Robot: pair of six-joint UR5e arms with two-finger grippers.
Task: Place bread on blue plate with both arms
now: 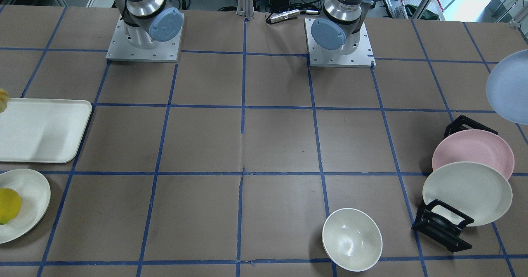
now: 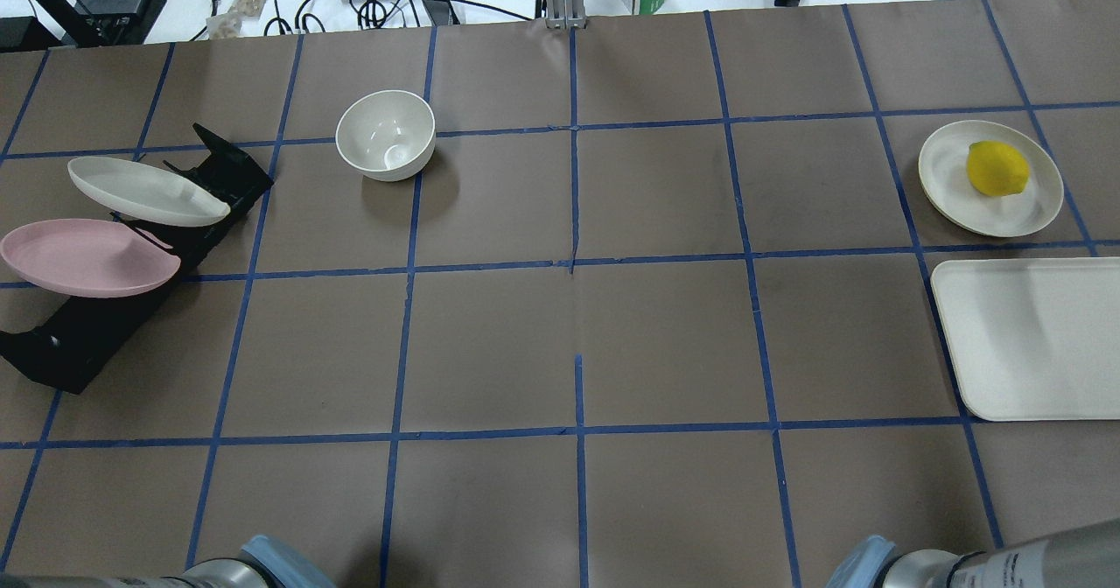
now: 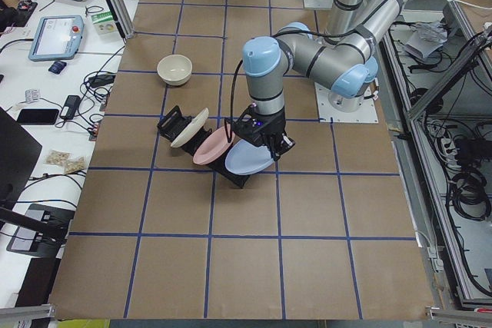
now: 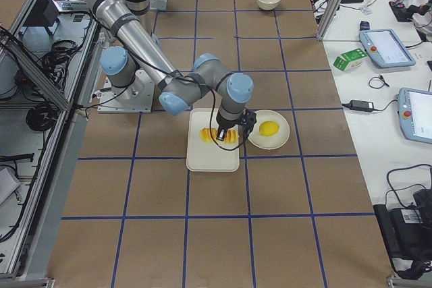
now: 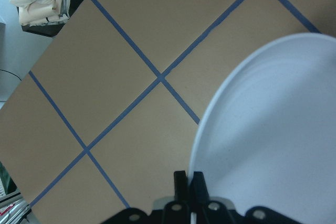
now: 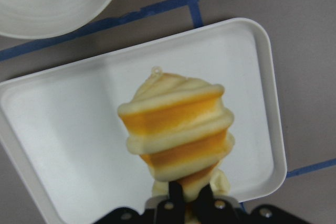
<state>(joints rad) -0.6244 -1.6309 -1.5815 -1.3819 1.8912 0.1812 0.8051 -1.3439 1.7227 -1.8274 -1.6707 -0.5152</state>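
My left gripper (image 5: 188, 182) is shut on the rim of the pale blue plate (image 5: 273, 140) and holds it above the table beside the black rack. The plate also shows at the right edge of the front-facing view (image 1: 509, 87) and in the exterior left view (image 3: 247, 159). My right gripper (image 6: 191, 195) is shut on the middle of the bread (image 6: 176, 129), a yellow-orange ridged loaf with cream edges. It holds the bread above the white tray (image 6: 68, 145). The bread also shows in the exterior right view (image 4: 219, 135). Neither gripper shows in the overhead view.
A pink plate (image 2: 83, 257) and a cream plate (image 2: 144, 192) lean in a black rack (image 2: 79, 343) on the robot's left. A white bowl (image 2: 385, 135) stands farther out. A yellow lemon (image 2: 996, 168) lies on a cream plate (image 2: 949, 168) beyond the white tray (image 2: 1028, 339).
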